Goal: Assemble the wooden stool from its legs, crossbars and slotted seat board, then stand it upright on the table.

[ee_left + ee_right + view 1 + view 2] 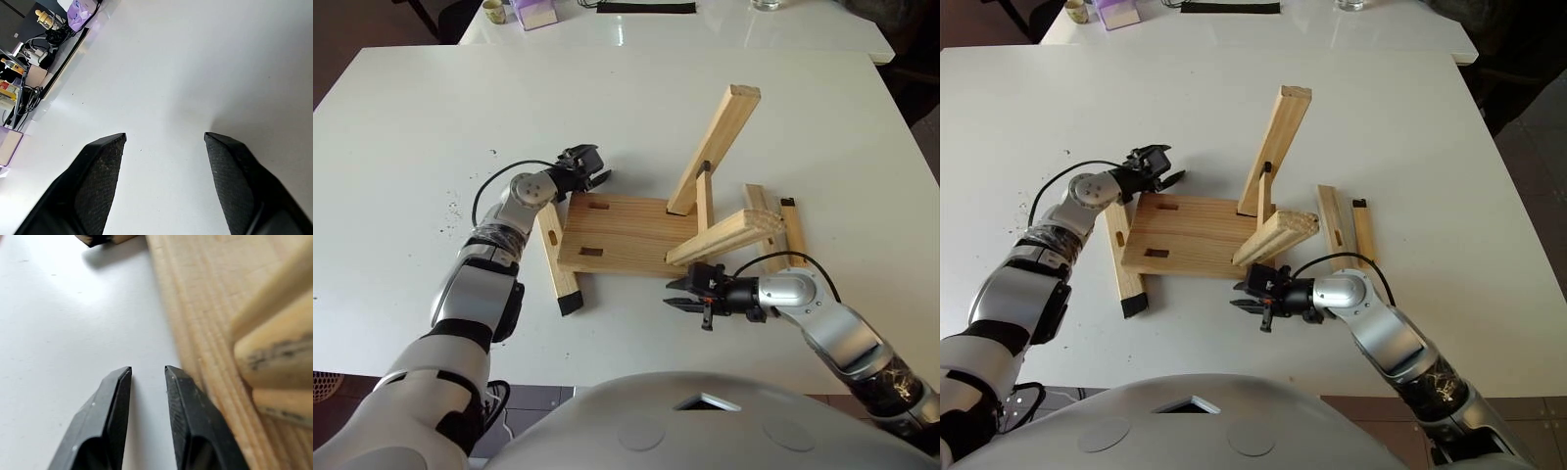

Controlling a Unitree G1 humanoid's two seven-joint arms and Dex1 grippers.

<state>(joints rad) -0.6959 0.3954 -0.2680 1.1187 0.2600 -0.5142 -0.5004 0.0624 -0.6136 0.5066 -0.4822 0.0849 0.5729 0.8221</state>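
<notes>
The left arm stretches forward; the left end effector, spread wide and empty, has the seat board just beside it. The right forearm angles inward; the right end effector, seemingly slightly parted and empty, sits low over the worktop, with the board's near edge just beyond it.

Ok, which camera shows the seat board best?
The left eye view: the seat board lies flat, two open slots visible. The right eye view shows much the same; the right wrist view catches just its edge, close up.
</notes>
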